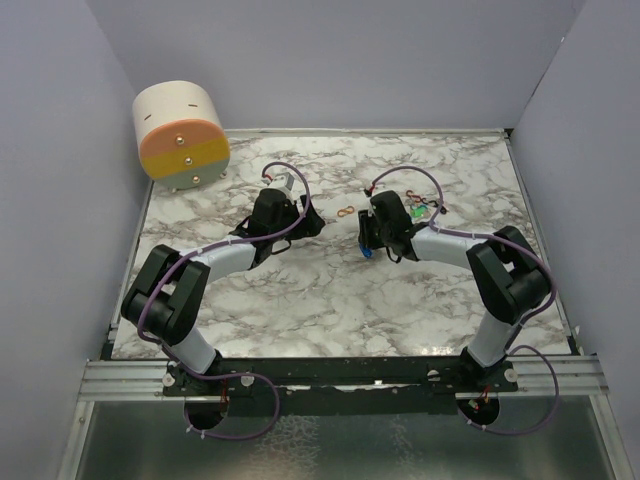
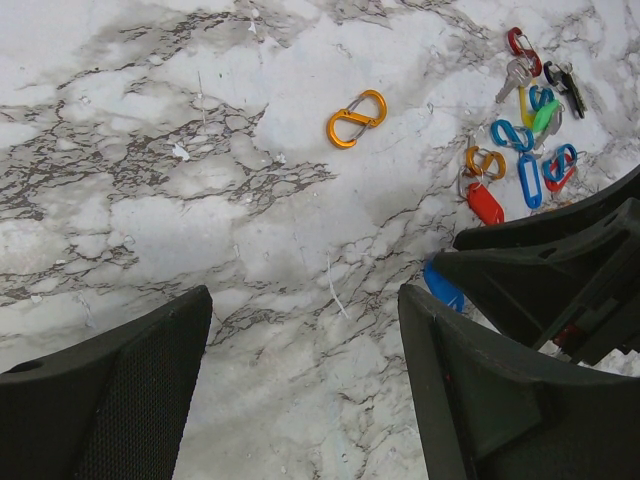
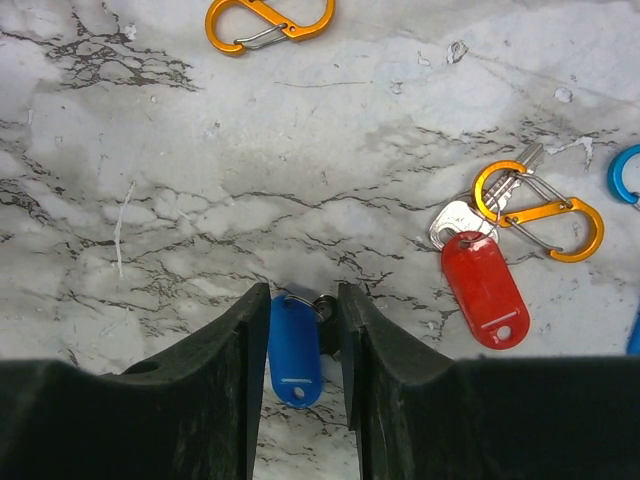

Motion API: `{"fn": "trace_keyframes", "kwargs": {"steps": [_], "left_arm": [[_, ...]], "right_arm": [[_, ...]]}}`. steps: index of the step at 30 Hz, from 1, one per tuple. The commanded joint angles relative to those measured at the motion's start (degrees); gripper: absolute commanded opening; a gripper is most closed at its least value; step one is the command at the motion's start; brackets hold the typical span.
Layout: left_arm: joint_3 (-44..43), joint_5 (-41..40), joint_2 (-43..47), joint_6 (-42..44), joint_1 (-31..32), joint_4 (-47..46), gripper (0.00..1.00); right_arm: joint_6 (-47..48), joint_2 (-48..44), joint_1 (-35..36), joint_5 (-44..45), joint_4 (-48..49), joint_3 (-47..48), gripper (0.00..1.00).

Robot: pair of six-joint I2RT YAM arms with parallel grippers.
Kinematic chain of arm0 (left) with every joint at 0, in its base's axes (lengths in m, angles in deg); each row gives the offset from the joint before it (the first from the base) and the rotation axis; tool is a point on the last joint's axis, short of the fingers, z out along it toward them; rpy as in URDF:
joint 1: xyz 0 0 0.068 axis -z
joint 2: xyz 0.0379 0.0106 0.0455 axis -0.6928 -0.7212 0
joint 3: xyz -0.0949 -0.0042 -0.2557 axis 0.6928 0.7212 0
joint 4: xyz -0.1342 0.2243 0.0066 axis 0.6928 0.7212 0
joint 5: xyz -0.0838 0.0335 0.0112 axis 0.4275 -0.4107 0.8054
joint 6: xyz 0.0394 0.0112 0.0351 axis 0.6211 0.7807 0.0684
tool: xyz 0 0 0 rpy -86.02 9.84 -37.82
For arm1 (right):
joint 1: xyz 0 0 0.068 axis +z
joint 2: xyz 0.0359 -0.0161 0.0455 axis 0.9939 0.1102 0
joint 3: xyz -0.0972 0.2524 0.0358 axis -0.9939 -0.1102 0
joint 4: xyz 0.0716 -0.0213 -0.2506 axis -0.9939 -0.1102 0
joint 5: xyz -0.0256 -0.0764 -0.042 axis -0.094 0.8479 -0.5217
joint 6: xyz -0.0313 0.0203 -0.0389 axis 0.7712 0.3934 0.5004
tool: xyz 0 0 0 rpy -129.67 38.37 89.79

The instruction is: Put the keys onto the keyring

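right gripper (image 3: 302,292) narrow around blue key tag (image 3: 294,355), grip unclear, left gripper (image 2: 305,300) wide

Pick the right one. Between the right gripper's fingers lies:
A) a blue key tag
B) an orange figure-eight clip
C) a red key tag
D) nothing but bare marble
A: in the right wrist view the blue key tag sits in the gap of the right gripper, while the red key tag and the orange clip lie apart on the marble, outside the fingers.
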Motion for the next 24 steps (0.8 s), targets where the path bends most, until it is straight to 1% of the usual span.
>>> {"fn": "trace_keyframes", "kwargs": {"steps": [1,11,14,20,24], "left_arm": [[0.18,0.90,0.82,-0.05,-0.26,-1.66,0.77],[0.31,0.86,0.99,-0.04,-0.32,-1.61,0.77],[0.23,0.92,0.90,-0.13,-0.33,-1.64,0.77],[0.23,0.86,0.86,-0.13,-0.27,-1.67,0.77],[0.14,1.01,0.67,-0.22,-0.33,-1.70,0.77]], "right_arm": [[0.27,0.69,-0.20,-2.25,2.49,-1.11,0.31],[-0.14,-0.42,-0.19,-1.99,2.36,-2.15,0.20],[-0.11,-0.74,-0.19,-1.64,2.28,-2.36,0.16],[-0.13,-1.77,-0.19,-1.11,2.19,-2.56,0.10],[0.11,-3.02,-0.19,-0.65,2.17,-2.96,0.01]]}}
